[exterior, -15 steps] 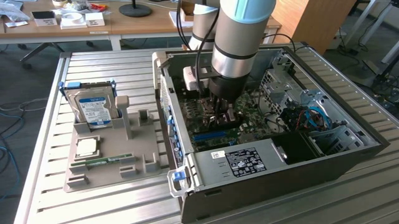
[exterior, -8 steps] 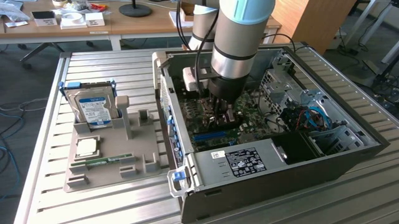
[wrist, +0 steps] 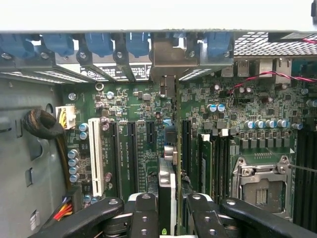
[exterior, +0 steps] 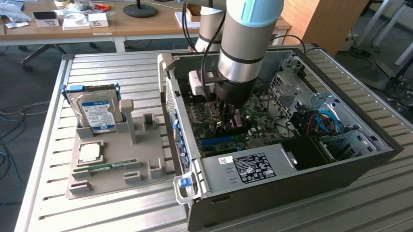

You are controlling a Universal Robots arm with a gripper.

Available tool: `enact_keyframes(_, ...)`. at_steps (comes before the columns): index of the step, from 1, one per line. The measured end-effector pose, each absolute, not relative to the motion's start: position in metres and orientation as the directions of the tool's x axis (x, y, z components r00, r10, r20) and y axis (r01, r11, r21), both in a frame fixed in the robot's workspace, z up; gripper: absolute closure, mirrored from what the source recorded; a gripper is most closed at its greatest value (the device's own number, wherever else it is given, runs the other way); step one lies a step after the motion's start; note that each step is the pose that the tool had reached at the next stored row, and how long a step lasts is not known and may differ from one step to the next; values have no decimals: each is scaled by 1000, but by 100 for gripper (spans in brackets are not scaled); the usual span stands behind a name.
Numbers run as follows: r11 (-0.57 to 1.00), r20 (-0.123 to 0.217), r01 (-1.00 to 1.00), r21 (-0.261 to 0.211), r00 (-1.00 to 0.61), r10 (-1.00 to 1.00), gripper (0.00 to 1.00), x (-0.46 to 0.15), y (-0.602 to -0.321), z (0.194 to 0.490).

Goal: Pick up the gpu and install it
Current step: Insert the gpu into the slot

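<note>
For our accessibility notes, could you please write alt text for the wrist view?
The claw grips the gpu edge-on over a green motherboard inside an open computer case, the card running alongside the black expansion slots. A white slot lies to one side of it, a processor socket to the other, and blue clips line the case's edge beyond.

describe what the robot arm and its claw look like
The arm is a thick silvery-grey tube with a pale blue joint cover above and a thin black ring around it, ending in a black wrist. Black cables run down beside it, and a whitish box is mounted near the wrist. The claw has black, rounded links studded with small round screws.
</note>
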State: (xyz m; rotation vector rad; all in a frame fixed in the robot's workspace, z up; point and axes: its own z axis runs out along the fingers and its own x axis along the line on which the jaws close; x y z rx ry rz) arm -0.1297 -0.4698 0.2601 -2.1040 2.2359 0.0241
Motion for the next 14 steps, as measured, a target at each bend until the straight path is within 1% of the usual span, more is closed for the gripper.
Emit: enact_keyframes(14,63,-63,-997,-37,-60,-996,73,-131,-470,255)
